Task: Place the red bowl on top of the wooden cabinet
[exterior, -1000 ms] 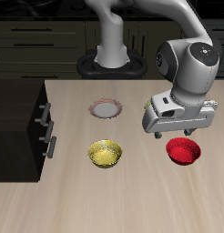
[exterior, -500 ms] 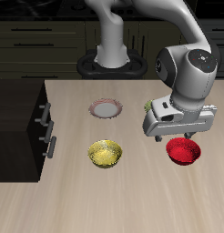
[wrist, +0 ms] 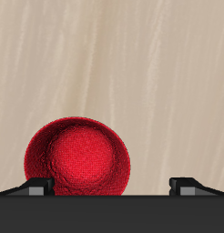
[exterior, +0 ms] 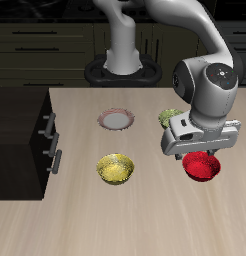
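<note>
The red bowl (exterior: 202,166) sits upright on the surface (exterior: 145,225), right of its middle. The tool (exterior: 200,150) hangs just above the bowl's far rim with its fingers (wrist: 35,186) spread wide, gripping nothing. At nine o'clock lies a yellow bowl (exterior: 116,168), and beyond it the wooden cabinet (exterior: 22,140).

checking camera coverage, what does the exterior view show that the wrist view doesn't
Only the exterior view shows the dark box-shaped wooden cabinet, the yellow textured bowl, the olive-green bowl, the pale round plate and the arm. Only the wrist view shows the glossy red bowl's inside between the fingertips, jaws apart. Both show the red bowl, the gripper and the light wooden tabletop.
</note>
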